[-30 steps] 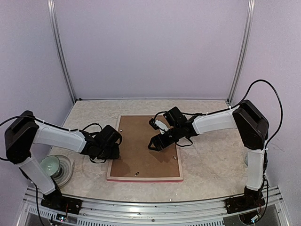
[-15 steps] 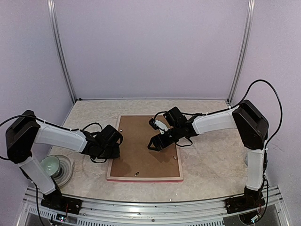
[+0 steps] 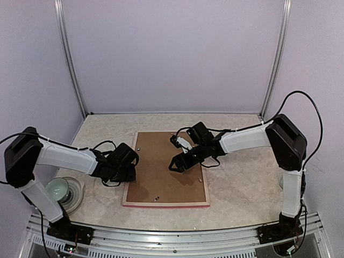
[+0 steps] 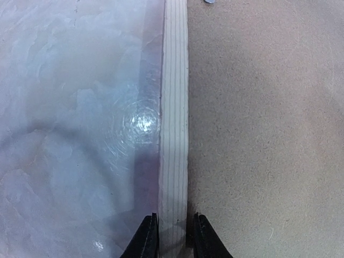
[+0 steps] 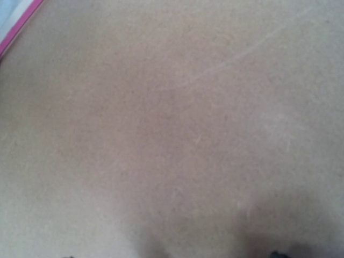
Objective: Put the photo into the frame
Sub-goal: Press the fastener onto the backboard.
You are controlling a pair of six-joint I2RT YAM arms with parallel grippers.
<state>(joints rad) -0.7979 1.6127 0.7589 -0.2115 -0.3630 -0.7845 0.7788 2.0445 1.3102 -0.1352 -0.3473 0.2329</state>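
Note:
The frame (image 3: 164, 204) lies face down on the table, pink moulding along its near edge. The brown backing board (image 3: 161, 166) fills it. The photo is hidden. My left gripper (image 3: 129, 174) sits low at the frame's left side. In the left wrist view its fingertips (image 4: 174, 217) pinch the pale back rail (image 4: 173, 107) from both sides, with board (image 4: 258, 134) to the right. My right gripper (image 3: 179, 163) stands open on the board's right half. Its wrist view shows only board (image 5: 172, 129) close up and a strip of pink moulding (image 5: 16, 29).
A green bowl (image 3: 58, 188) on a plate (image 3: 75, 196) stands left of the frame, under the left arm. Small metal fittings (image 3: 156, 198) sit near the board's near edge. Marble tabletop (image 3: 242, 183) spreads right of the frame. Walls close in the back and sides.
The left gripper's jaws have narrowed onto the frame's left rail. The right arm and the frame have not moved.

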